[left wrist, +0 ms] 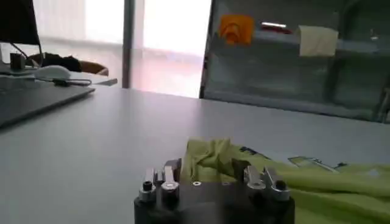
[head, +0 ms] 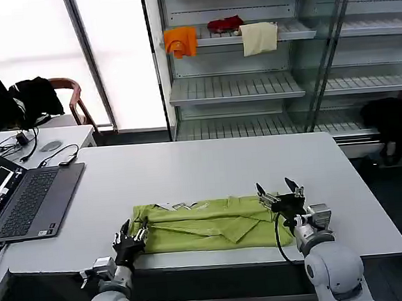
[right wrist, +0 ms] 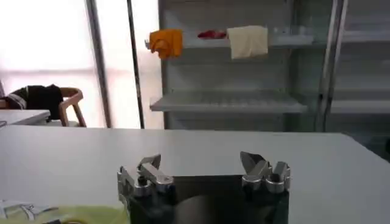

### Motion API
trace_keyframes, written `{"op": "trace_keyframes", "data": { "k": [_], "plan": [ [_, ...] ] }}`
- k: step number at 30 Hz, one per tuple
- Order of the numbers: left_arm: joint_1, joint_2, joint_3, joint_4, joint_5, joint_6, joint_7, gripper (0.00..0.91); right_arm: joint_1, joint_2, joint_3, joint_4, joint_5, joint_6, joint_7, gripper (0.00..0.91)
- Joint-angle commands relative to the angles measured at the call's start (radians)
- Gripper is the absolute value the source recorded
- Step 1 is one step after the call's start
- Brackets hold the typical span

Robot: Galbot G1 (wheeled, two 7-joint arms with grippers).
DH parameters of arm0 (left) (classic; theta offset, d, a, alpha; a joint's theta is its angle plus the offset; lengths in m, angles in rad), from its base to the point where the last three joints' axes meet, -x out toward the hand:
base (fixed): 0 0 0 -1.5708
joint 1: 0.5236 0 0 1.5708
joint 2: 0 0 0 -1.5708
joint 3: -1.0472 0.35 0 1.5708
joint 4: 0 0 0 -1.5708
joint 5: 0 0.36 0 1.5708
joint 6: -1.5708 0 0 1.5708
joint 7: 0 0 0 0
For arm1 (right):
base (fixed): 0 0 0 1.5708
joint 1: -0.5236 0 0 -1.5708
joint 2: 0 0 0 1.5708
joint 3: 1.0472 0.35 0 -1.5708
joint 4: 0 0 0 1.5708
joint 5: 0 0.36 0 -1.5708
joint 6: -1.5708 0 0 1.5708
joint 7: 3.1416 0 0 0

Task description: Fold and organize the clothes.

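1. Left gripper (head: 133,234) — jaws spread, the T-shirt (head: 210,224) edge just ahead on the desk (head: 189,172).
2. Right gripper (head: 280,197) — jaws released above the shirt's other end.
3. Likely mid-fold; next, the left must pinch its edge.

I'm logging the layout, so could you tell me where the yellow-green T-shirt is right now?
In the head view, the yellow-green T-shirt lies partly folded near the white table's front edge, between the left gripper and right gripper, right of the laptop.
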Motion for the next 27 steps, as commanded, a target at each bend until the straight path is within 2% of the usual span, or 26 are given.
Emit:
{"op": "trace_keyframes", "data": {
  "k": [1,12,19,26,27],
  "plan": [
    [0.004,-0.006,0.009,0.007,0.013,-0.005,-0.012,0.0,0.003,0.006,-0.008,-0.001,-0.001,-0.001,0.0,0.907],
    [-0.002,-0.009,0.023,0.008,0.067,-0.033,-0.007,0.0,-0.001,0.0,-0.002,0.005,-0.002,-0.001,0.003,0.907],
    [-0.006,0.001,0.014,0.026,0.198,-0.089,0.007,0.0,-0.003,-0.002,-0.001,0.01,-0.002,-0.001,0.006,0.907],
    [0.008,0.034,-0.05,0.011,0.231,-0.101,0.056,0.0,-0.013,-0.011,0.009,0.02,0.0,-0.001,0.004,0.907],
    [0.008,0.057,-0.071,0.006,0.236,-0.103,0.069,0.0,-0.015,-0.013,0.01,0.022,0.0,-0.001,0.004,0.907]
  ]
}}
